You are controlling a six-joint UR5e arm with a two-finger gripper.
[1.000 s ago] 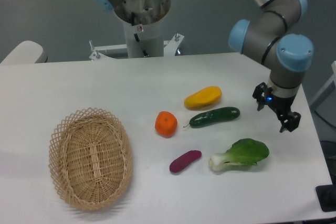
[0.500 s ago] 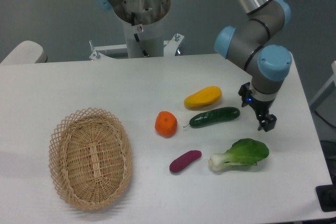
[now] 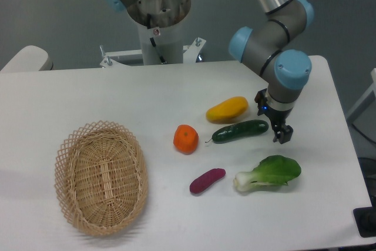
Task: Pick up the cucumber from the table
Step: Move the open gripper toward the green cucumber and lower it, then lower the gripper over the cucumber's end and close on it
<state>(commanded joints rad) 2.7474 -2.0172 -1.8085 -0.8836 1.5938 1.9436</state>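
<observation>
My pincer (image 3: pixel 275 124) hangs at the right end of the dark green glossy long cucumber (image 3: pixel 240 131), just beside it and a little above the white smooth counter (image 3: pixel 88 98). Its two dark fingers point down and stand apart, with nothing between them. I hold it there because the cucumber lies flat and nearly sideways, with its thin stem tip to the left, so the thick right part is the end closest to me.

The cucumber rests in the middle-right part of the counter. The yellow oblong fruit (image 3: pixel 227 109) lies just beyond it on the far side, close but, as far as I can see, not touching. The leafy light-green bok choy (image 3: pixel 269 173) lies on the near side, a little to the right. The round orange fruit (image 3: pixel 185 139) is to its left, near the stem tip, and the small purple oblong vegetable (image 3: pixel 207 180) is nearer still. The woven wicker basket (image 3: pixel 101 177) stands well apart on the left.

I judge that I am not yet over the cucumber's body. I think I must go a little left, so that my fingers can pass on both its long sides without pushing the yellow fruit.
</observation>
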